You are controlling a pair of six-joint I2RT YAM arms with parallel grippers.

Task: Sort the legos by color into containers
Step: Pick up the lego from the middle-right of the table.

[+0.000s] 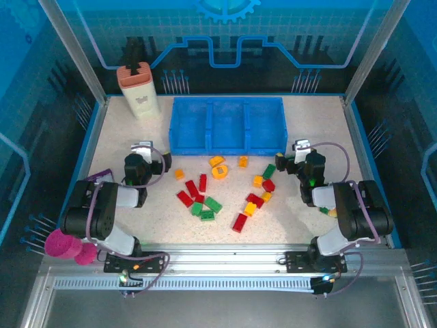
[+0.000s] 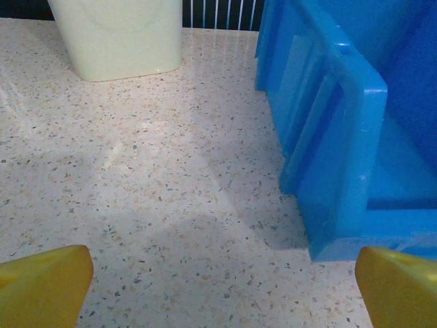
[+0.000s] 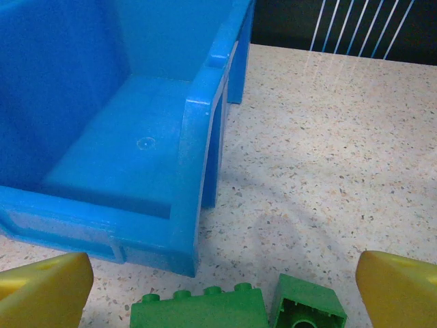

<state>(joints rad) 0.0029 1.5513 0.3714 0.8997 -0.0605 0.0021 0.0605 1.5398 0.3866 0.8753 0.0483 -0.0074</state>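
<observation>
While the left pincer [image 1: 142, 152] and right pincer [image 1: 300, 152] hover spread wide apart near either front corner of the blue tray [image 1: 225, 147], the legos [image 1: 203, 182] lie scattered on the desk [image 1: 123, 130] between them, outside its containers [image 1: 227, 126].

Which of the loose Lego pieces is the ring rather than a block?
The orange plastic ring, lying just in front of the low blue plastic tray, by its middle compartment. It has a hole through it; the others are solid blocks.
</observation>
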